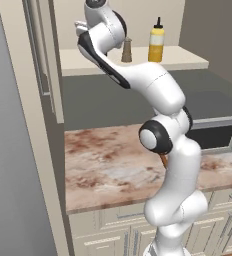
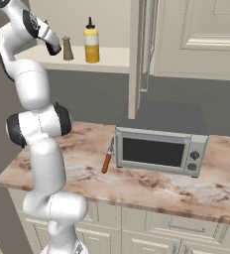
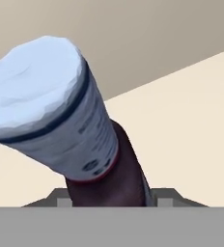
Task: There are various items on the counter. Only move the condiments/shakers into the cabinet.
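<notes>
Arm reaches up into the cabinet (image 1: 188, 59), hand at shelf level. In the hand view the gripper (image 3: 109, 200) is closed on the dark bottle (image 3: 106, 178), w/ its pale blue cap (image 3: 36, 87) and label nearest the camera. The bottle fills the gap between the tips and tilts toward the upper left of that view, cream shelf board (image 3: 191, 135) behind it. Can't tell whether its base touches the shelf.

On the shelf, the tan shaker (image 1: 126, 51) stands upright next to the yellow squeeze bottle (image 1: 156, 44), also upright, dark nozzle up. The two are near each other, not touching. In the right base view the shaker (image 2: 67, 48) sits just right of the hand, yellow bottle (image 2: 91, 42) further right.

Below, the marbled counter (image 1: 103, 170) carries a grey toaster oven (image 2: 159, 144) toward the right side. A thin orange-brown stick item (image 2: 107, 157) lies flat just left of the oven, near but apart from it. In the left base view the arm hides most of that stick. Beige base cupboards (image 2: 151, 228) run under the counter.
</notes>
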